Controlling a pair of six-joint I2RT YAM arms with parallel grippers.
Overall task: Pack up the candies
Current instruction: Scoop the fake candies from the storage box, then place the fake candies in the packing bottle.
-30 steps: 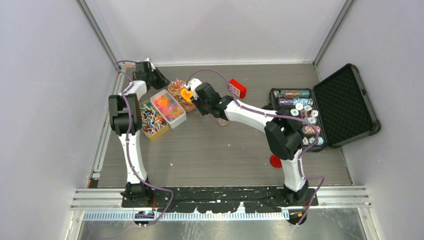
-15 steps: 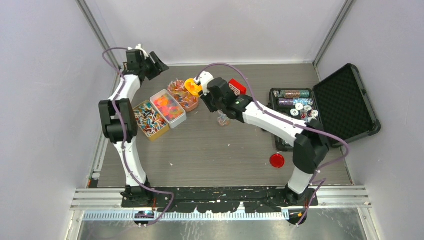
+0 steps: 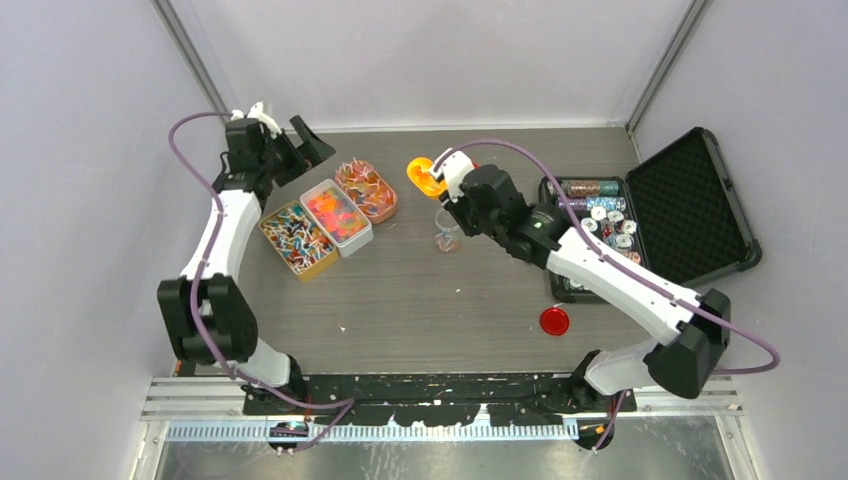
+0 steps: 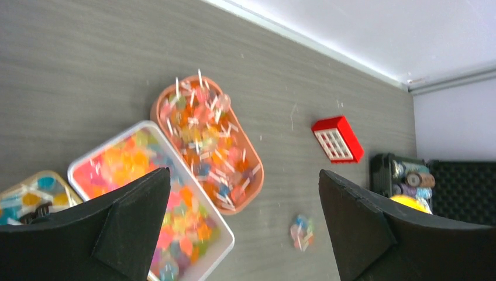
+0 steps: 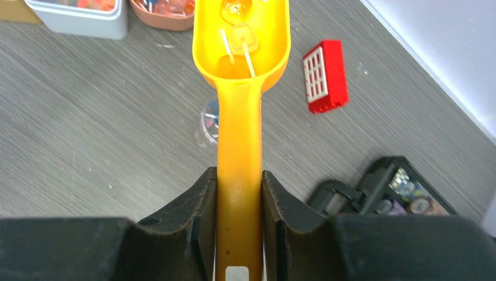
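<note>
The candies fill three trays at the back left: a yellow tray [image 3: 297, 240], a white tray [image 3: 335, 212] of gummies [image 4: 140, 170] and a pink tray [image 3: 366, 190] of stick sweets [image 4: 205, 140]. My right gripper [image 5: 238, 175] is shut on the handle of a yellow scoop [image 3: 422, 176]. The scoop's bowl holds a couple of candies [image 5: 240, 38] and hangs just behind a small clear cup [image 3: 447, 231] with a few sweets in it. My left gripper [image 4: 243, 175] stands wide open and empty, raised behind the trays [image 3: 303, 147].
A small red box [image 5: 325, 76] lies behind the cup. An open black case [image 3: 690, 210] of poker chips stands at the right. A red round lid [image 3: 553, 321] lies on the table in front of the case. Side walls close in on both sides.
My left gripper opened wide and drew back and left, away from the trays. My right arm carried the scoop rightwards from over the pink tray to beside the cup.
</note>
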